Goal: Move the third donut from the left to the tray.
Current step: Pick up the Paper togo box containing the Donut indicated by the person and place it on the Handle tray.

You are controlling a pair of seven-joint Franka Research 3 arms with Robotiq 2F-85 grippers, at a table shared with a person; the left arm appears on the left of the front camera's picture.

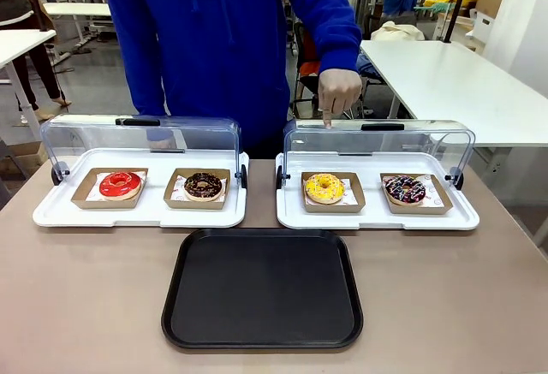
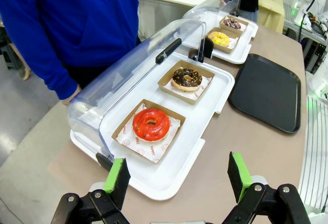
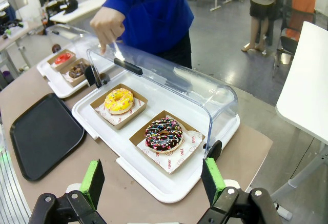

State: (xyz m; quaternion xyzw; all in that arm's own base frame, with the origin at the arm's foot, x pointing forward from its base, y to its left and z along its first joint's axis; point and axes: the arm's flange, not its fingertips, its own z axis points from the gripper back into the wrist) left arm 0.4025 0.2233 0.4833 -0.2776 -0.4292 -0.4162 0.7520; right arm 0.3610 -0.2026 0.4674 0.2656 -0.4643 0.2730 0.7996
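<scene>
Table (image 1: 86,305), far edge right of middle: yellow donut (image 1: 324,187). Right gripper (image 3: 152,180), left gripper (image 2: 178,177) both gape empty; best pinch its cardboard holder (image 1: 356,204) rim, lifting level.

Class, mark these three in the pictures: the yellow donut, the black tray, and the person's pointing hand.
yellow donut (image 1: 314,188), front view, on its glazed ring, left of the hole.
black tray (image 1: 261,288), front view, on its bare floor.
pointing hand (image 1: 340,90), front view, on its back.
</scene>
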